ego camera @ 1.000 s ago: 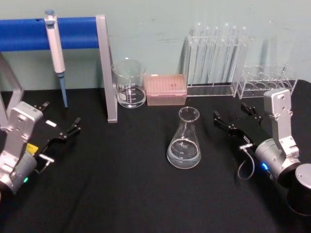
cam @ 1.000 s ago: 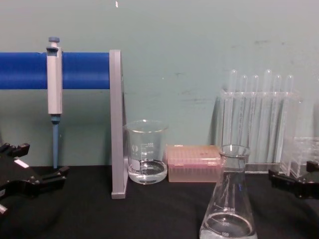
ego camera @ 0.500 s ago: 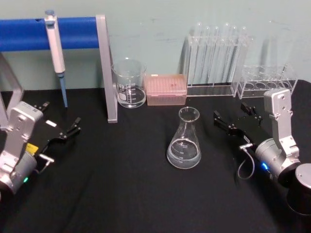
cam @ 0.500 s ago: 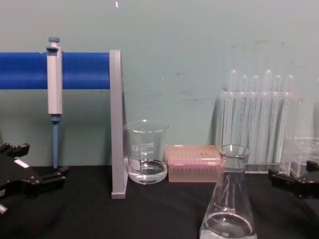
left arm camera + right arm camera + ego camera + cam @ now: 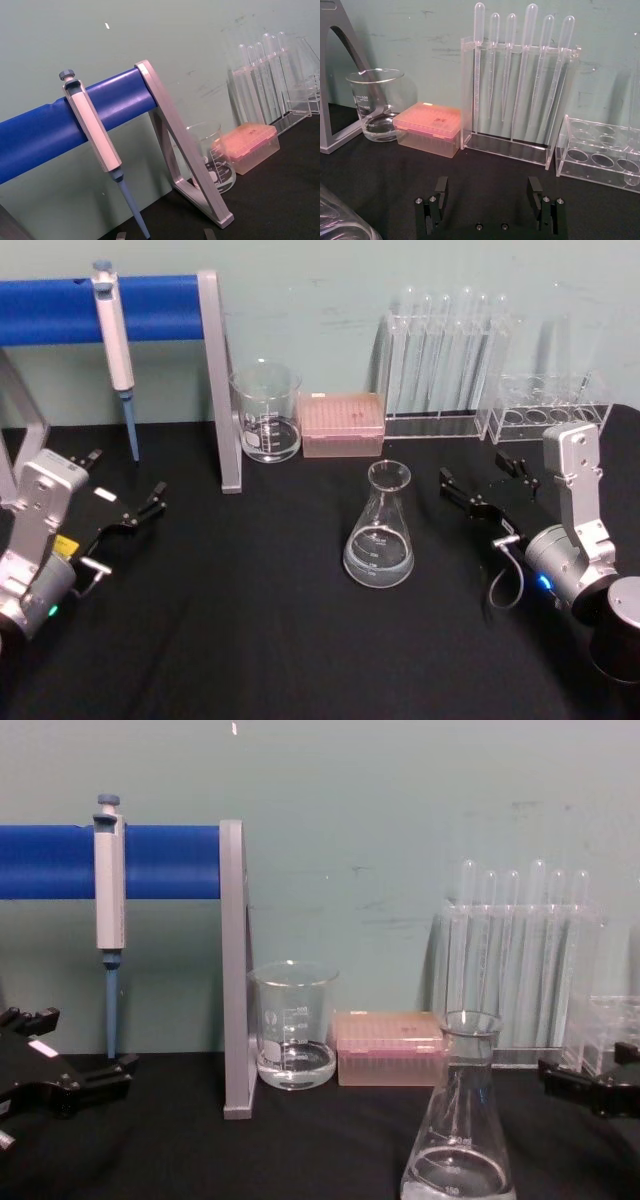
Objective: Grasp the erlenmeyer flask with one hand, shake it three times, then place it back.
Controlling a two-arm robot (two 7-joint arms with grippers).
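On the table, the erlenmeyer flask is standing ungrasped while my right hand is waiting beside it, jaws wide.

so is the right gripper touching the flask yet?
Apart. The head view shows bare black table between the right gripper, fingers open, and the erlenmeyer flask, which stands upright by itself. The left gripper rests far off.
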